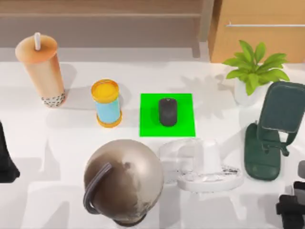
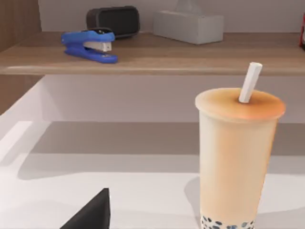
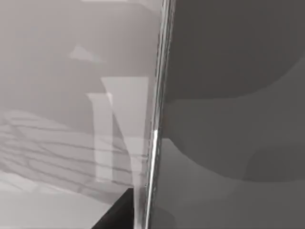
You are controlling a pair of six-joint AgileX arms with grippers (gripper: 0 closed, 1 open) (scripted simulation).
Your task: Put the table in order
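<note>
The white table [image 1: 62, 143] carries a tall orange bubble-tea cup [image 1: 42, 69] with a straw at the back left. Beside it stands a yellow-capped blue can [image 1: 106, 103], then a black mouse [image 1: 167, 111] on a green mat [image 1: 183, 125]. At the front middle stand a large brownish rounded vessel [image 1: 125, 179] with a dark handle and a white translucent stand [image 1: 206, 167]. A dark green phone holder [image 1: 271, 136] and a potted plant [image 1: 252, 71] are on the right. My left gripper [image 1: 5, 164] sits at the left edge, near the cup [image 2: 236, 157]. At the front right corner is my right gripper [image 1: 291, 207].
A wooden shelf [image 2: 152, 52] behind the table holds a blue stapler [image 2: 90, 45], a dark speaker [image 2: 113, 20] and a white tissue box [image 2: 188, 26]. A light-brown cabinet [image 1: 259, 28] stands at the back right. Bare tabletop lies between the cup and the vessel.
</note>
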